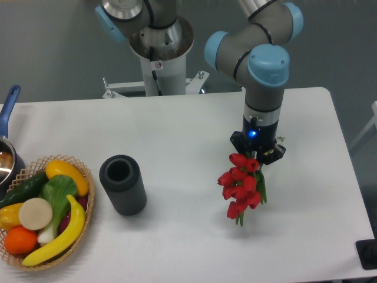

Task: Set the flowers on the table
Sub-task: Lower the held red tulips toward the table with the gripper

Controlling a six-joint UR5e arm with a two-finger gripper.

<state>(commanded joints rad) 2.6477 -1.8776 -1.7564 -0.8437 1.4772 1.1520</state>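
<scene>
While the tulips hang from the end effector, a bad release could let them roll or tip on the desk.

Nearest the camera, the wicker basket (44,212) of fruit and the dark ribbed vase (122,184) stand on the left, well apart from the work. On the right, the flowers (241,184) point downward, over a bare part of the desk (177,124); whether the lowest tips touch it I cannot tell. Behind them, the end effector (257,154) is closed on the bunch at its upper end. If it opens too high, the bunch may fall and scatter.
</scene>
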